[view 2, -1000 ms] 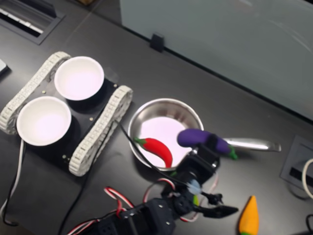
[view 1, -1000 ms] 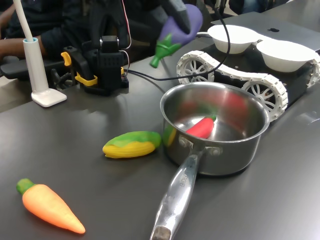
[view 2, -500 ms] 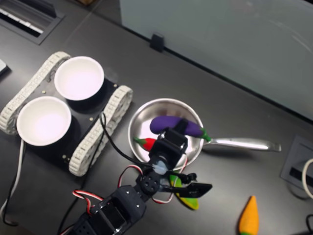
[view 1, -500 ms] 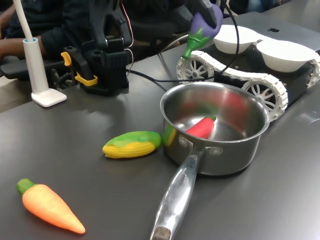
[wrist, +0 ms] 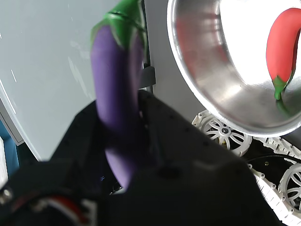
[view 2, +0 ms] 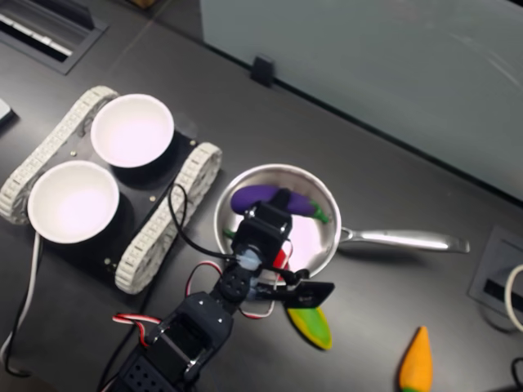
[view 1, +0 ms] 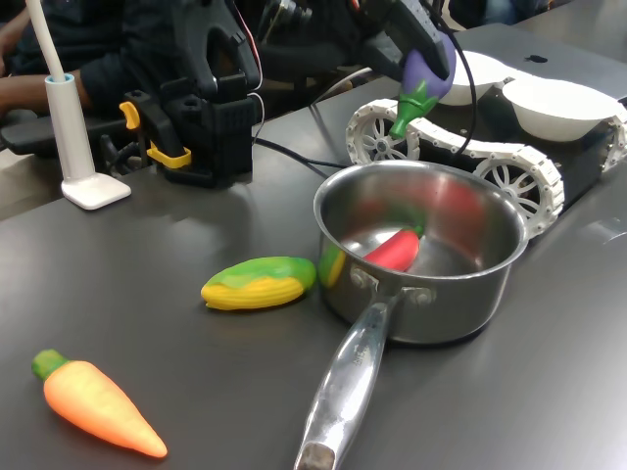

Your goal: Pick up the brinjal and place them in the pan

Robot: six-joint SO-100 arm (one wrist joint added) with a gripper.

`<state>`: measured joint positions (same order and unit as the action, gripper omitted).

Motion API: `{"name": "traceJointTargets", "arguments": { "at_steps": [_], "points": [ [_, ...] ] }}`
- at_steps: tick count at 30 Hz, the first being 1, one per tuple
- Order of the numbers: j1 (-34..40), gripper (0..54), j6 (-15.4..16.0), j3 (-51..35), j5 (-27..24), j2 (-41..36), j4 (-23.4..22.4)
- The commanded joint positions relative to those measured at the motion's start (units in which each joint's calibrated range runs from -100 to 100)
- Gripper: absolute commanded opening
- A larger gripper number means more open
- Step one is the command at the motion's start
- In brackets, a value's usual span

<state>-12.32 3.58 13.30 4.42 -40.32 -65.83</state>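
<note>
Glossy purple brinjal [view 2: 260, 198], green-capped, was clamped in the gripper [view 2: 270, 214] above the steel pan's [view 2: 320, 193] far side; lowering near the red chilli [view 1: 394, 249] before release would prevent bouncing.

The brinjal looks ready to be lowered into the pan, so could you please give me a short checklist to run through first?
1. Fingers hold the brinjal firmly: ok.
2. Brinjal above the pan opening in the second exterior view: ok.
3. Brinjal clear of the pan rim in the first exterior view: ok.
4. Free floor beside the red chilli: ok.
5. Cable clear of the pan: ok.
6. Height above the pan floor: cannot tell.
</note>
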Motion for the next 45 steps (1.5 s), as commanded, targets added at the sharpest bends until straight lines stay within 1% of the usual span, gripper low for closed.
{"name": "traceJointTargets", "arguments": {
  "at_steps": [1,5,8,22,31,34,36,38,40,45],
  "points": [
    [2.11,0.5,-1.23,0.10,-0.54,-0.89,5.15],
    [2.69,0.5,-1.73,3.37,-0.63,-0.46,7.37],
    [2.80,0.5,-1.90,5.19,-0.68,-0.46,8.22],
    [1.77,0.5,-1.90,8.19,-0.54,-0.72,8.56],
    [1.43,0.8,-1.90,7.82,-0.49,-0.89,7.88],
    [1.31,5.0,-1.90,7.01,-1.07,-0.72,6.85],
    [0.97,9.5,-1.82,6.91,-1.76,-0.97,6.43],
    [0.62,11.3,-1.82,6.91,-1.61,-1.14,6.43],
    [0.28,14.9,-1.82,6.64,-1.42,-1.14,6.17],
    [1.43,22.0,-1.82,4.64,-0.49,-1.48,2.93]
  ]
}}
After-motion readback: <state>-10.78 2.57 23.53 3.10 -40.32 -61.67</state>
